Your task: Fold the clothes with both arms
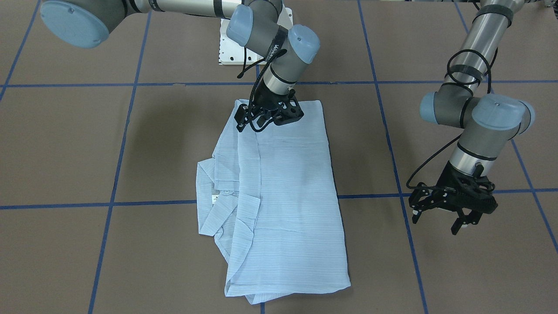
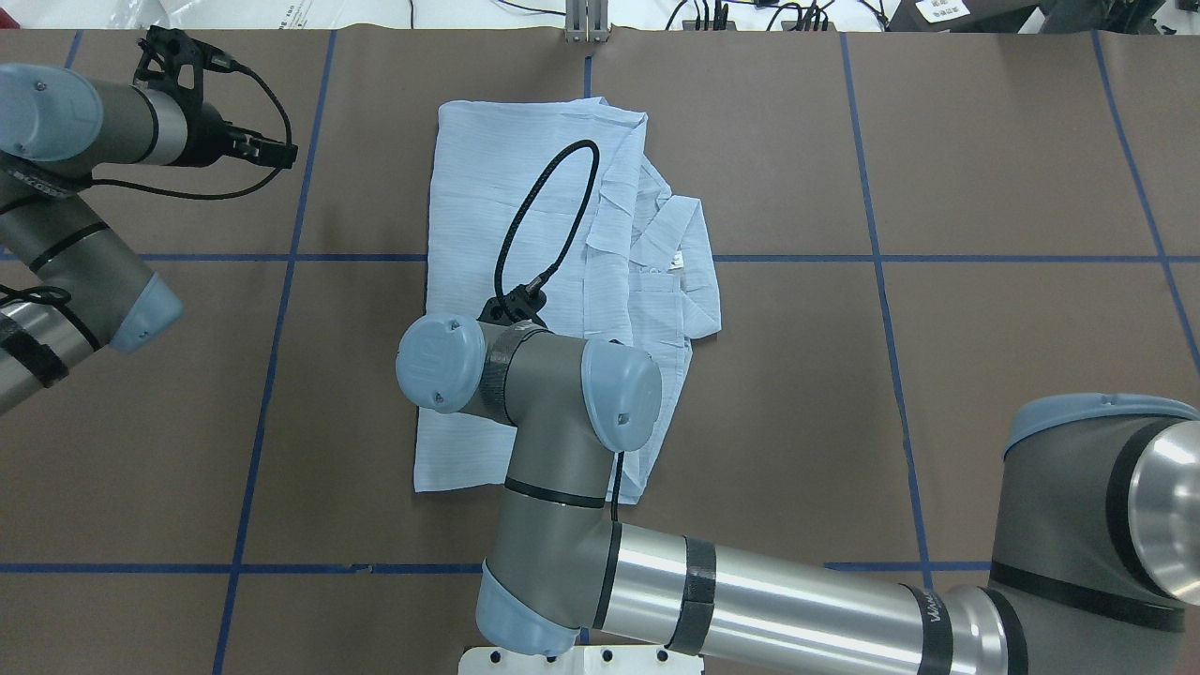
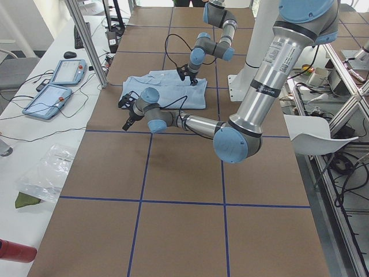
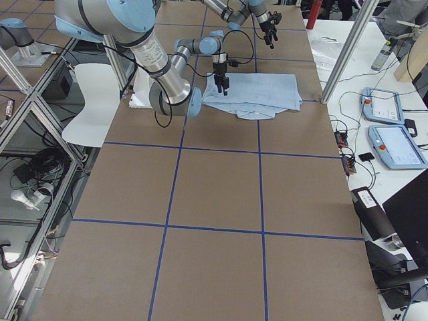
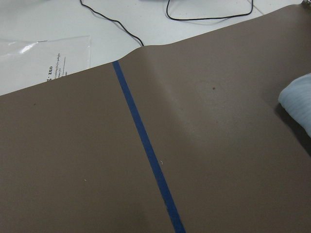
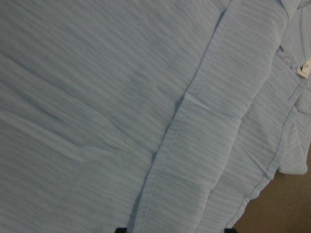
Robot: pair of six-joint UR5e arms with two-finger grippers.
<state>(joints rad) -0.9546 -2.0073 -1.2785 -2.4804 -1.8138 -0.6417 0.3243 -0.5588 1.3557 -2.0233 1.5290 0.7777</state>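
Note:
The pale-blue striped shirt (image 1: pixel 292 196) lies folded into a long rectangle in the middle of the brown table, with its collar and a sleeve bunched along one side; it also shows in the overhead view (image 2: pixel 497 187). My right gripper (image 1: pixel 267 120) hangs just over the shirt's end nearest the robot, fingers apart and holding nothing. The right wrist view is filled with shirt cloth and a seam (image 6: pixel 184 121). My left gripper (image 1: pixel 436 220) is open and empty above bare table, well off to the shirt's side. The left wrist view shows mostly bare table, with a shirt corner (image 5: pixel 299 99) at the right edge.
Blue tape lines (image 1: pixel 152 203) divide the brown table cover into squares. The white pedestal base (image 1: pixel 231 48) stands behind the shirt. The right arm's black cable (image 2: pixel 553 206) loops over the shirt. A plastic bag (image 5: pixel 43 58) and tablets (image 3: pixel 63 72) lie beyond the far edge.

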